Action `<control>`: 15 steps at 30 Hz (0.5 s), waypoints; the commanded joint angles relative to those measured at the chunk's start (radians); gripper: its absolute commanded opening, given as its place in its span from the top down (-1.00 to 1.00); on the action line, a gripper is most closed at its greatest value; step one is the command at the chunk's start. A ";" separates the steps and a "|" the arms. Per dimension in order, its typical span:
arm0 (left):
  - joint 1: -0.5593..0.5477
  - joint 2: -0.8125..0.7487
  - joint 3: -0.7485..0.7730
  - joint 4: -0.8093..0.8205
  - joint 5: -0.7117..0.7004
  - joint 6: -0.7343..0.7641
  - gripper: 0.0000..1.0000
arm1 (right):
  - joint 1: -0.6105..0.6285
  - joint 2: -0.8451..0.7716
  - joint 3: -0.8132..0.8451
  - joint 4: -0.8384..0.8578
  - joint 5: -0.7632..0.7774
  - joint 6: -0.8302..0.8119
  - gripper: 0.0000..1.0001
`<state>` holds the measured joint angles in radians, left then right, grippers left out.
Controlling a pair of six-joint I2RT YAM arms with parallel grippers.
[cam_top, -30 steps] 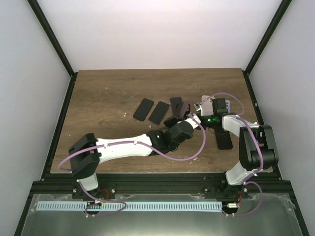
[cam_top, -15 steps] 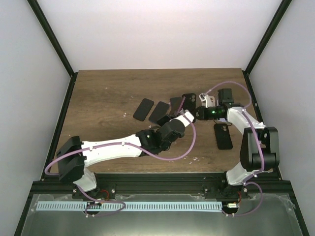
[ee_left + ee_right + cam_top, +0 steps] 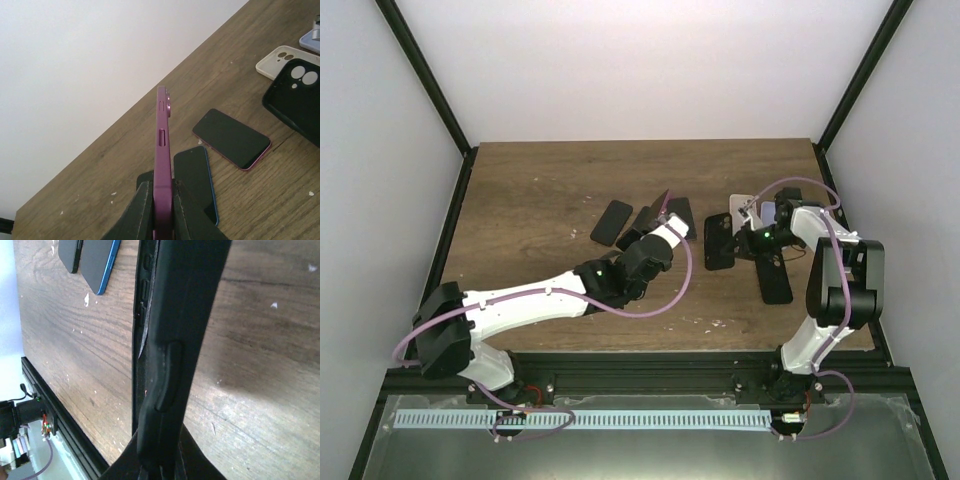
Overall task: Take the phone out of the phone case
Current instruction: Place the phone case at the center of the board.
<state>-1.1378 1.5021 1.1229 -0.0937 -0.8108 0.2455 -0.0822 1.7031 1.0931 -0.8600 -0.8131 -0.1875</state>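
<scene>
Pulled apart now: our left gripper (image 3: 161, 189) clamps the phone (image 3: 162, 145) (edge-up between its jaws), right gripper (image 3: 160, 462) pinches the seemingly empty case (image 3: 180, 330).

My left wrist view cuts off the slim magenta phone (image 3: 161, 165) at the bottom edge. My right wrist view shows the black rubber phone case (image 3: 175, 340) blurred, both ends cropped.

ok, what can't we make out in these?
- purple phone: edge-on in the left wrist view, so neither face shows; too small in the top view.
- black case: edge-on and filling the right wrist view; its inside shows in the left wrist view.
- white case: top view, partly covered by the right arm.
</scene>
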 commanded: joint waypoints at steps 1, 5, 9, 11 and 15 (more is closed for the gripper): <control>0.013 -0.058 -0.017 0.057 -0.031 -0.021 1.00 | -0.027 0.017 0.069 -0.088 -0.015 -0.036 0.99; 0.018 -0.082 -0.032 0.055 -0.034 -0.023 1.00 | -0.054 0.031 0.170 -0.169 0.017 -0.124 0.99; 0.019 -0.096 -0.045 0.053 -0.040 -0.024 1.00 | -0.054 0.037 0.221 -0.300 0.133 -0.268 0.99; 0.023 -0.100 -0.054 0.061 -0.039 -0.024 1.00 | -0.054 0.035 0.198 -0.355 0.161 -0.330 0.99; 0.026 -0.099 -0.059 0.066 -0.041 -0.026 1.00 | -0.054 -0.013 0.098 -0.380 0.209 -0.383 0.99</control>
<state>-1.1194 1.4338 1.0702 -0.0887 -0.8257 0.2344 -0.1322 1.7351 1.2564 -1.1328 -0.6785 -0.4599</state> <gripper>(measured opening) 0.077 0.063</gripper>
